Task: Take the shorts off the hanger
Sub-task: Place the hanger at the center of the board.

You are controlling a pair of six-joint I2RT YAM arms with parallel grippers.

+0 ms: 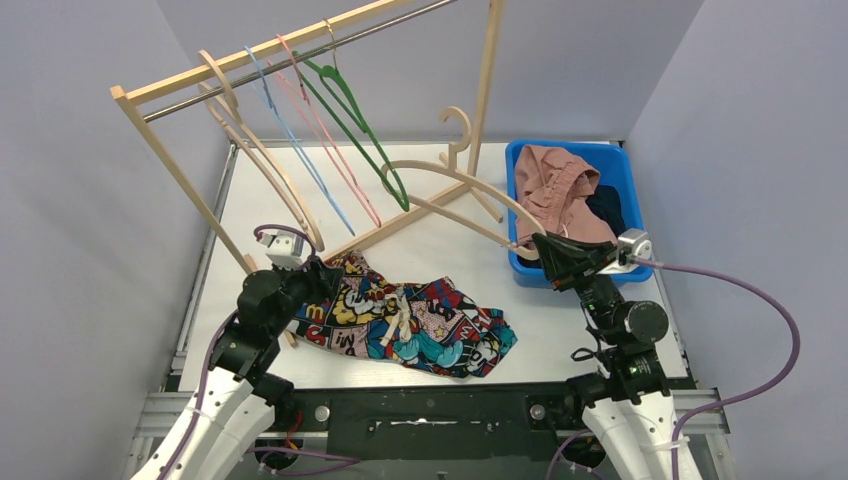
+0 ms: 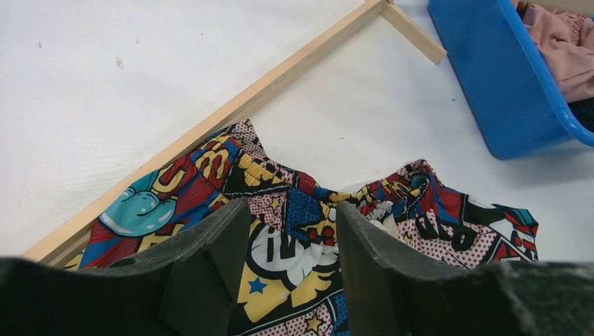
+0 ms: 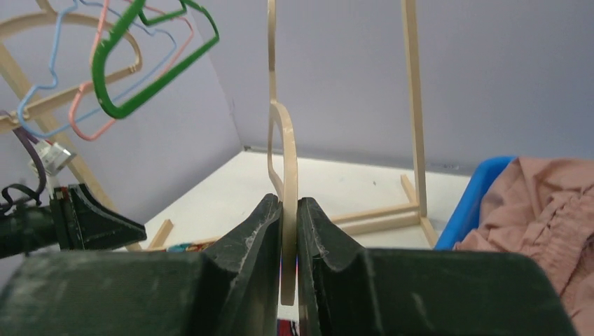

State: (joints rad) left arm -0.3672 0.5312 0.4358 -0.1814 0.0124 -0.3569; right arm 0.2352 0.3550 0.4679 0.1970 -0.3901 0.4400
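The comic-print shorts (image 1: 415, 320) lie crumpled on the white table in front of the rack; they also show in the left wrist view (image 2: 294, 224). My left gripper (image 1: 322, 278) is open just above their left end, the fabric showing between its fingers (image 2: 291, 231). My right gripper (image 1: 545, 250) is shut on one end of a bare wooden hanger (image 1: 455, 180) and holds it in the air over the table, its hook up; the hanger runs up between the fingers in the right wrist view (image 3: 286, 210). Dusty pink shorts (image 1: 560, 190) and dark fabric (image 1: 608, 210) lie in the blue bin (image 1: 520, 165).
A wooden clothes rack (image 1: 170, 160) stands across the back, with blue, pink, green and wooden empty hangers (image 1: 340, 110) on its rail. Its base bar (image 2: 210, 126) runs just behind the comic shorts. The blue bin also shows in the left wrist view (image 2: 490, 91).
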